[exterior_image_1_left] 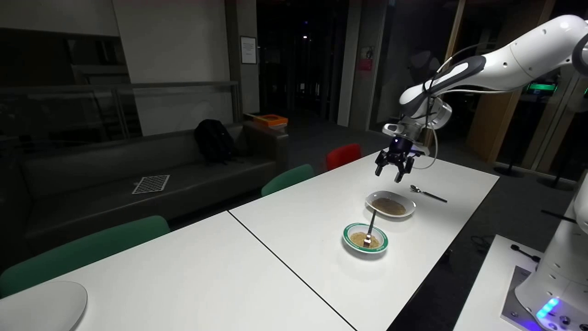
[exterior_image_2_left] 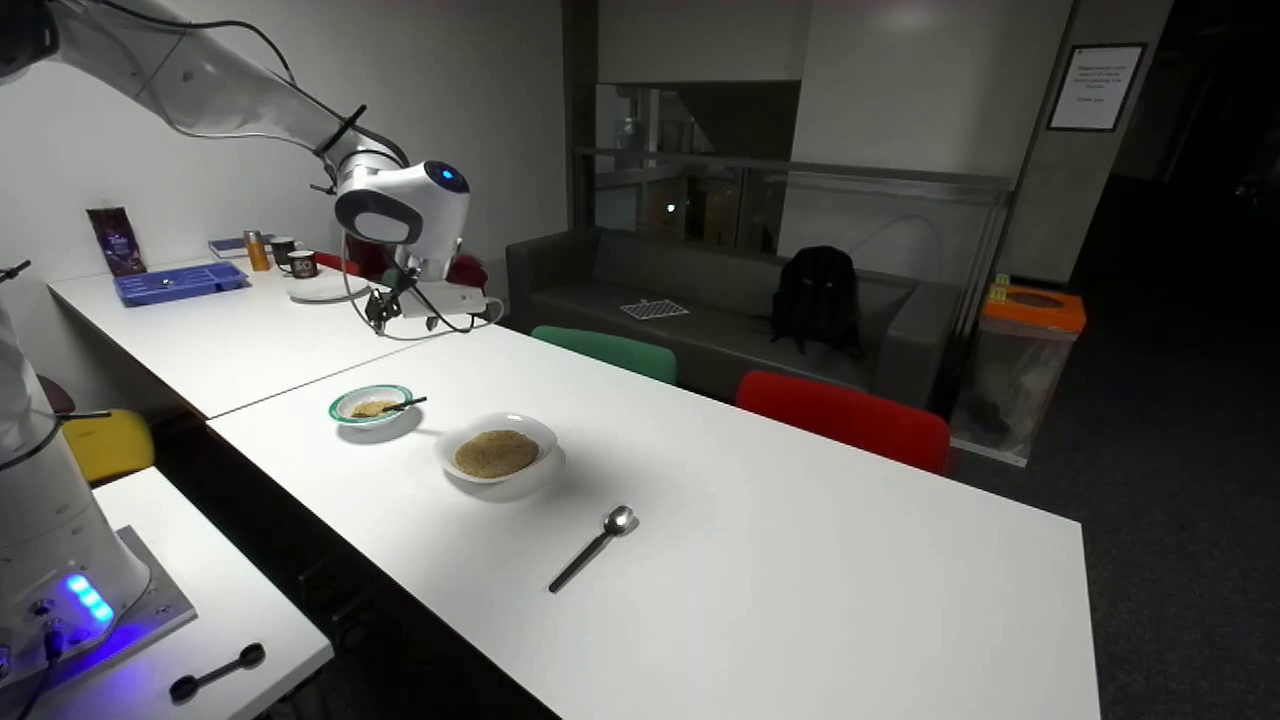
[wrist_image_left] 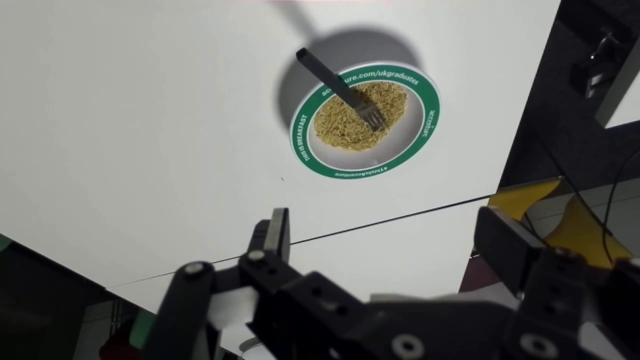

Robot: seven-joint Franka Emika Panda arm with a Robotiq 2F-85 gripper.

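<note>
End effector [wrist_image_left: 382, 225], with green-rimmed bowl [wrist_image_left: 402, 142] below and well apart

Can see only part of the plate [exterior_image_1_left: 43, 305] in an exterior view, cut off by the left and bottom edges, and only part of the gripper [wrist_image_left: 384, 225] in the wrist view, blurred and cut off by the bottom edge. Can't read the print on the framed notice [exterior_image_1_left: 248, 49], too small in both exterior views, nor the letters on the rim of the bowl [wrist_image_left: 431, 102] hidden behind the fork [wrist_image_left: 340, 87].
</note>
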